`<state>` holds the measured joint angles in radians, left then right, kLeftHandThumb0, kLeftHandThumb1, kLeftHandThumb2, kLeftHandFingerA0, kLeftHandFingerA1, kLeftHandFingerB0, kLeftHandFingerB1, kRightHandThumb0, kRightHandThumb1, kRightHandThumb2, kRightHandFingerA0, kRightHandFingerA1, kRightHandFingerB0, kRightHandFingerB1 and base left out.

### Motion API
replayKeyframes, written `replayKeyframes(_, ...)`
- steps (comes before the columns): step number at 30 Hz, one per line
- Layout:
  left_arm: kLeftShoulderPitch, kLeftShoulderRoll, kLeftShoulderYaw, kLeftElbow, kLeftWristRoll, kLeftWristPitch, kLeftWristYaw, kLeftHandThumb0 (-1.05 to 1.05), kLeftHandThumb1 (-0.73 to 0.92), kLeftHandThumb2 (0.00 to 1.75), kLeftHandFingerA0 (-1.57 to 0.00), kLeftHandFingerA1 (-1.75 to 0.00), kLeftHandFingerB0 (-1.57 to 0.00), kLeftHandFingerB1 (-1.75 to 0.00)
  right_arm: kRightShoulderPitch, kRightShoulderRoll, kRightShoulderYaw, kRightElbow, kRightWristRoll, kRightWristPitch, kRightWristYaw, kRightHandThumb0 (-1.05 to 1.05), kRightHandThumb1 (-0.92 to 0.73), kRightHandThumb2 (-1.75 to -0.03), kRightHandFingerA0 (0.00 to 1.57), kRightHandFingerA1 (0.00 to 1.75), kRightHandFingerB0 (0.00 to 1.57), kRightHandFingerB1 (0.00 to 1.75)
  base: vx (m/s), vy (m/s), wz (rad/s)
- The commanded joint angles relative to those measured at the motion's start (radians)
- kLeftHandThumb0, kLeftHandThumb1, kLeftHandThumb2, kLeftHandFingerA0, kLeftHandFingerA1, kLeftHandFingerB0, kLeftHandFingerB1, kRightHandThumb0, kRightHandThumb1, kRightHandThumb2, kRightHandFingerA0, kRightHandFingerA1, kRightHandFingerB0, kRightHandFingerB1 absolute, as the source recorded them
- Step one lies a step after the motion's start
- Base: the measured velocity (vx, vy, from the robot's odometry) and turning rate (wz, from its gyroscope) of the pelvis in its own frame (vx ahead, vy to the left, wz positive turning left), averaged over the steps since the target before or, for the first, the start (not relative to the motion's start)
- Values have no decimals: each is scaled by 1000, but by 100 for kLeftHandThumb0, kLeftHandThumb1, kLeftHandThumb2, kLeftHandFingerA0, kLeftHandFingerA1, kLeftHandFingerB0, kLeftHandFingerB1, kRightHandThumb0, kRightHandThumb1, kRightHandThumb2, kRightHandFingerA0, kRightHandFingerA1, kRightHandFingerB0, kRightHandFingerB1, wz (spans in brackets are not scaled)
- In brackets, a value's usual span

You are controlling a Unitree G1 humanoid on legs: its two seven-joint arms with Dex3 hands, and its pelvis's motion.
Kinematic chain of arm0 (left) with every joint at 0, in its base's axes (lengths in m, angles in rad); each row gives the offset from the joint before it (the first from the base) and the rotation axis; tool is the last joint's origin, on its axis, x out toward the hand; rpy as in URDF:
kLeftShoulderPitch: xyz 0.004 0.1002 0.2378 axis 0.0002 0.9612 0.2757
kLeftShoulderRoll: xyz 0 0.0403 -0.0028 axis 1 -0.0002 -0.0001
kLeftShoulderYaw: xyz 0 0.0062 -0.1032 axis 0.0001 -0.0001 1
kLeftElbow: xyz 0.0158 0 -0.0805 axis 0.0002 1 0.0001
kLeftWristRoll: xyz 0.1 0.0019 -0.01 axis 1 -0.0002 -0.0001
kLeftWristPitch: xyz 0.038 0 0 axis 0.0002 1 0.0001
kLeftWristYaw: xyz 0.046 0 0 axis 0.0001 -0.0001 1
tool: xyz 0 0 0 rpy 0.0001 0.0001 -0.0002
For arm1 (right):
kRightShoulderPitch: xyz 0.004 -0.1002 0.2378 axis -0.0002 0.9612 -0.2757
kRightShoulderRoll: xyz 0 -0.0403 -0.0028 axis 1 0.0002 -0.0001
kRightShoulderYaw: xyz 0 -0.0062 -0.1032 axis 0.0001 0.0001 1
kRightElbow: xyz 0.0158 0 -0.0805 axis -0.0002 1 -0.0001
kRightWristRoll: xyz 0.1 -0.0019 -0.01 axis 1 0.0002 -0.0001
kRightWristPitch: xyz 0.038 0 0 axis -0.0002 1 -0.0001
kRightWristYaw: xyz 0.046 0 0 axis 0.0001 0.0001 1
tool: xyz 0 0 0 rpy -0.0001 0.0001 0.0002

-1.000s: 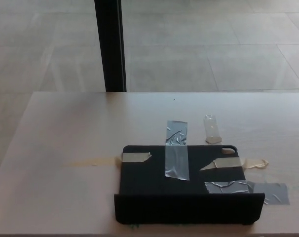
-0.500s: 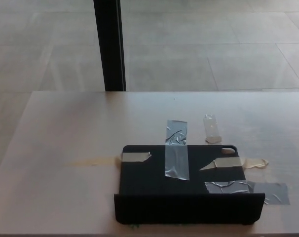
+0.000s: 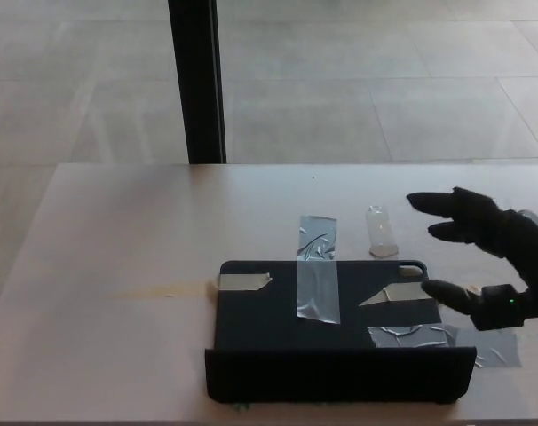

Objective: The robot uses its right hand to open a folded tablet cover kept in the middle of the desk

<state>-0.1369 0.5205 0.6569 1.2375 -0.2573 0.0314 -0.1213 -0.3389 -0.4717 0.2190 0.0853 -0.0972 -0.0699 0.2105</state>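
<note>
Nearest us, the black tablet cover lies on the table close to its front edge, fastened down by strips of tape. Just right of the cover we see the right hand, fingers spread and holding nothing. Beyond the cover, past the table, stands a dark post.
</note>
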Motion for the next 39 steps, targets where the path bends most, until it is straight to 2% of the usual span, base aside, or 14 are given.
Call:
replayKeyframes(1,0,39,2,14,-31,36,-10,-77,72,63,-51,-86,-30,-60,-143,-120,319,-2,-446,82,266,-88,-60,-60,26,48,23,29,0,0,0)
replayKeyframes(6,0,41,5,18,-35,39,-14,-77,71,61,-53,-89,-27,-59,-188,-114,417,7,-518,118,320,-90,-59,-59,26,49,22,29,0,0,0)
replayKeyframes(7,1,41,4,17,-35,39,-17,-76,71,61,-53,-89,-27,-59,-194,-111,430,10,-523,126,327,-87,-46,-89,24,58,16,40,0,0,0)
replayKeyframes(12,4,40,2,15,-33,32,-21,-77,71,62,-54,-88,-29,-59,-255,-92,566,6,-651,170,456,-95,-63,-61,21,63,14,29,0,0,0)
replayKeyframes(13,2,39,4,20,-34,32,-16,-78,70,62,-56,-89,-30,-59,-259,-64,582,-3,-622,271,523,-40,-17,-88,7,56,0,50,0,0,0)
replayKeyframes(15,14,37,7,20,-38,26,-36,-78,71,63,-49,-85,-27,-58,-281,-52,649,-8,-683,281,593,-40,-17,-88,7,56,0,49,0,0,0)
replayKeyframes(16,14,37,7,19,-39,29,-31,-80,54,89,-49,-79,-26,-61,-267,-44,651,-18,-668,312,590,-84,-54,-57,16,50,18,31,0,0,0)
replayKeyframes(17,15,37,7,16,-39,32,-29,-76,71,63,-49,-83,-28,-59,-271,-38,671,-13,-679,319,604,-87,-46,-88,23,59,9,41,0,0,0)
replayKeyframes(22,15,37,5,13,-36,32,-19,-78,70,62,-52,-85,-30,-59,-316,12,784,45,-724,322,686,-90,-61,-59,26,57,14,35,0,0,0)
replayKeyframes(23,16,37,4,14,-35,29,-21,-78,71,61,-51,-85,-30,-60,-322,18,802,56,-735,312,690,-92,-50,-93,39,69,13,46,0,0,0)
replayKeyframes(29,15,36,14,13,-46,33,-22,-76,70,61,-52,-86,-30,-60,-367,50,926,115,-836,298,753,-96,-73,-63,49,77,48,48,0,0,0)
replayKeyframes(32,11,39,5,13,-36,27,-21,-77,72,62,-54,-86,-32,-60,-361,72,934,96,-821,424,819,-90,-59,-102,19,55,36,53,0,0,0)
replayKeyframes(33,11,40,6,14,-36,28,-16,-77,71,61,-55,-86,-31,-59,-363,83,941,106,-813,454,833,-94,-68,-65,30,58,43,47,0,0,0)
replayKeyframes(39,8,49,7,11,-37,25,-24,-77,72,62,-51,-83,-31,-60,-220,16,780,-139,-670,616,702,-86,-51,-88,35,69,12,50,0,0,0)
